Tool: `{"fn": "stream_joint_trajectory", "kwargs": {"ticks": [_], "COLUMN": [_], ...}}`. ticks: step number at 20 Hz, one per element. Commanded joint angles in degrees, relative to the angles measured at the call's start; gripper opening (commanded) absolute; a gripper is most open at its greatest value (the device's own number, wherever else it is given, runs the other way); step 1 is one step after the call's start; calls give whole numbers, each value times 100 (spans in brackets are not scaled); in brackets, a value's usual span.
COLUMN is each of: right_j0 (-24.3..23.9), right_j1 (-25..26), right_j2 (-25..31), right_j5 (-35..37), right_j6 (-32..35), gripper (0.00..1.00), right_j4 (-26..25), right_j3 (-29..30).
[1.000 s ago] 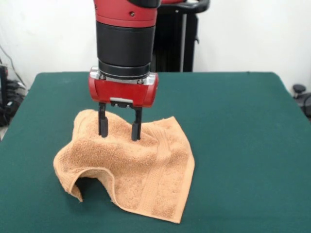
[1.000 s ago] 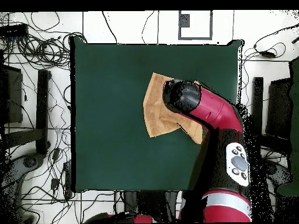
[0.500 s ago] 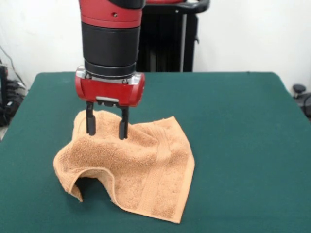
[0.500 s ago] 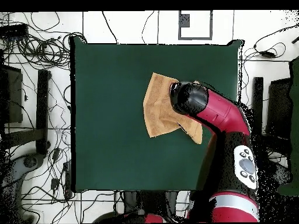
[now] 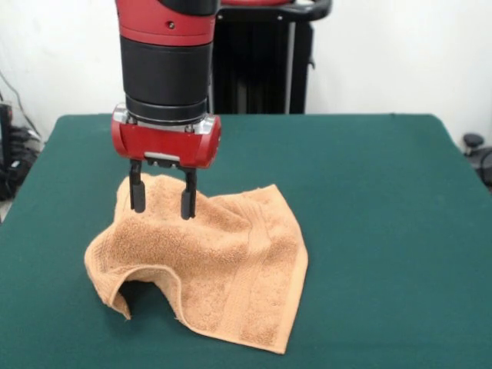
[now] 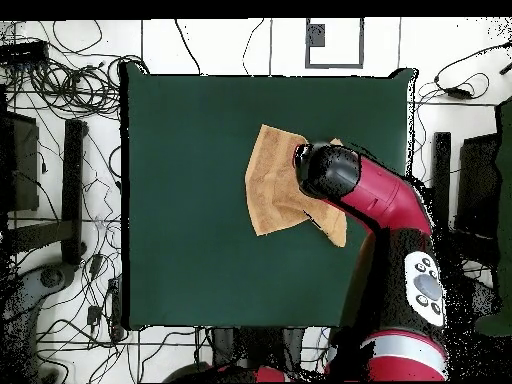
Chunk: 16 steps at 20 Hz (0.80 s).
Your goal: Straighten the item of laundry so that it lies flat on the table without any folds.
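One orange-tan terry towel (image 5: 211, 265) lies on one dark green table (image 5: 384, 231), beneath one red and black arm (image 5: 165, 69) carrying a single gripper (image 5: 161, 201). No brand, label or legible writing shows on the towel, the table or the arm. In the front view the towel sits left of the table's centre and toward the near edge, with bare green top all round it. It is not flat: its left part is humped, and the near-left edge curls up into a raised arch with a dark hollow beneath. One woven ribbed band (image 5: 244, 280) is visible, running from the far edge down to the near edge, left of the near-right corner, and the cloth's longer extent lies obliquely, from far left to near right. A second band cannot be made out. The gripper's two dark fingers (image 5: 137, 194) point straight down and stand parted by a moderate gap, with nothing between them; they are over the far-left part of the towel, and whether the tips touch the pile cannot be told. In the overhead view the towel (image 6: 272, 185) lies right of the table's (image 6: 190, 200) centre, partly covered by the arm (image 6: 375, 205).
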Motion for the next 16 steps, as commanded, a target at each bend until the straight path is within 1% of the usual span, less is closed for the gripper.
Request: {"fn": "stream_joint_trajectory", "kwargs": {"ticks": [1,4,5,6,8,10,11,13,16], "right_j0": [176,188,203,207,72,60,77,153,214], "right_j1": [59,88,189,383,875,1299,1429,1615,1611], "right_j2": [355,369,363,376,609,626,601,476,383], "right_j5": [563,510,513,470,-93,-246,-336,-245,-254], "right_j6": [1055,1077,1110,1160,1025,1046,1104,1122,1013], "gripper": [100,100,100,100,100,100,100,100,100], "right_j4": [-18,-13,-10,6,-37,-33,-17,-55,-190], "right_j3": [602,639,605,532,401,154,76,-113,-119]}}
